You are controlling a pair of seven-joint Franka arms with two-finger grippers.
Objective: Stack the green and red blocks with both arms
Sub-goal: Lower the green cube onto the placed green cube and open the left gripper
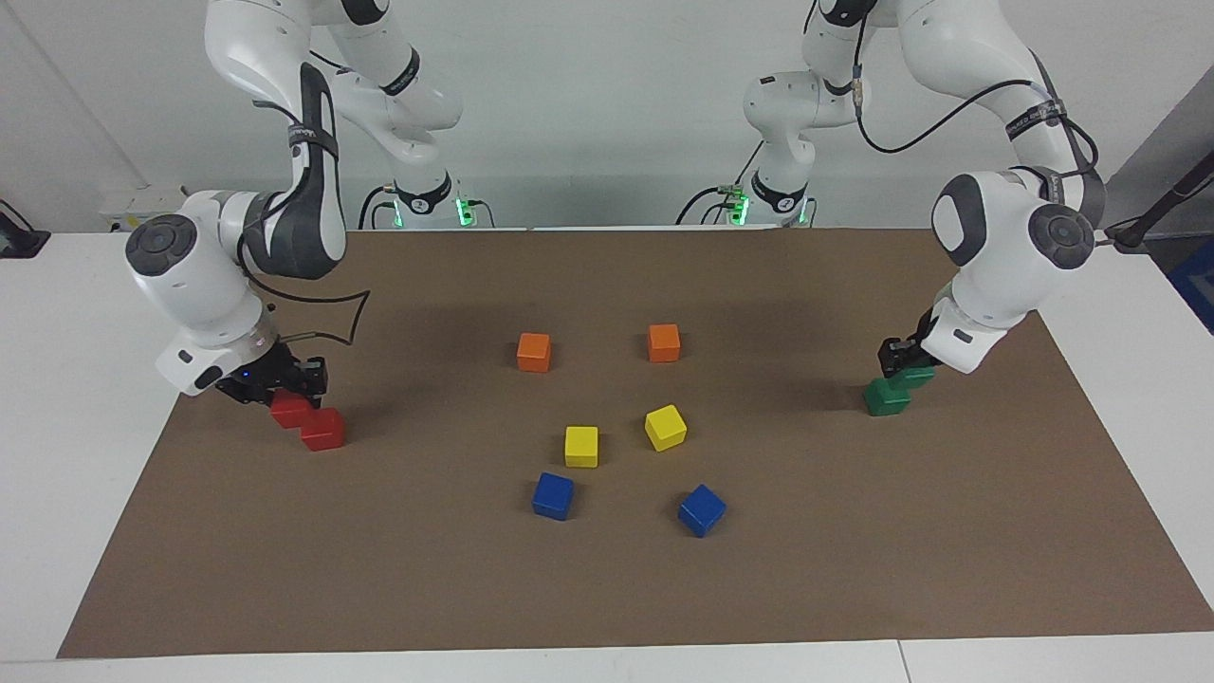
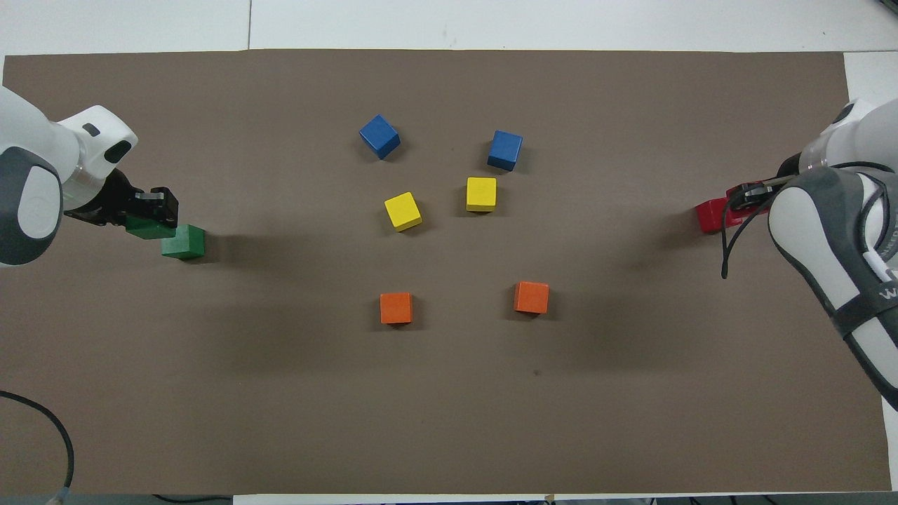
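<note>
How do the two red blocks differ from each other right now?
The upper red block is held in the right gripper, while the lower red block rests on the brown mat. The upper one sits offset toward the mat's side edge, not squarely above the lower. Both are same-sized cubes.

Robotics lab bench — two white Franka-type arms (image 1: 285, 171) (image 1: 1005, 228) mounted at a white table (image 1: 76, 313) with green status lights at their bases. Brown paper mat (image 1: 607, 588) laid flat as a workspace, small coloured cubes (image 1: 581, 446) spread on it. Plain white wall, loose black cables (image 2: 42, 428) — no domestic furnishings.
</note>
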